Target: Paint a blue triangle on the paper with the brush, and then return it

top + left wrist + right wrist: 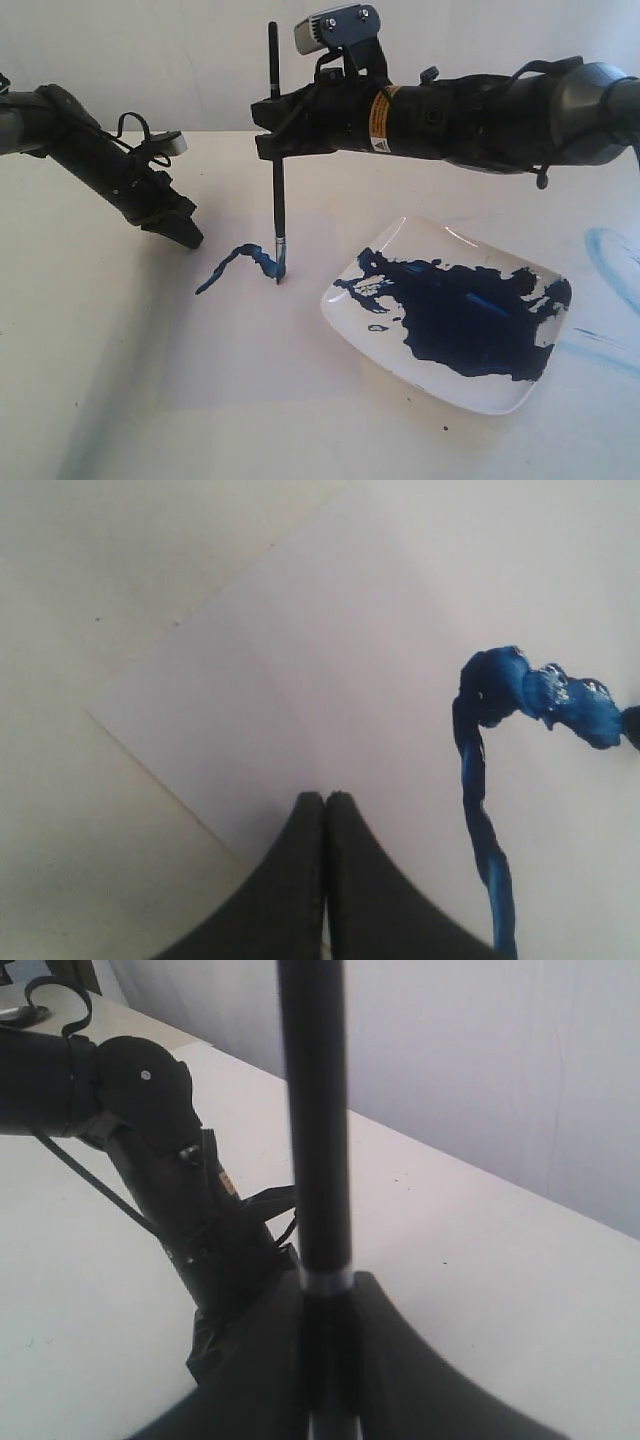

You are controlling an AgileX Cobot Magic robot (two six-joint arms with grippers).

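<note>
Cream counter and a pale wall are framing the scene. At the centre, the right end effector is pinching the brush high on its black handle, holding it upright with the blue-stained tip touching the paper. Trailing from that tip, the blue triangle is showing only part-made: a thick wobbly stroke is meeting a thinner one at a corner, and the third side is missing. Near the thin stroke's free end, the left end effector is angling down, fingers pressed together on nothing, hovering above the sheet. Further right, a white plate is carrying a dark paint blotch. Painting is looking roughly two-thirds done. The next move is calling for a steady drag back to that free end to close the shape, with the brush's return coming after.
</note>
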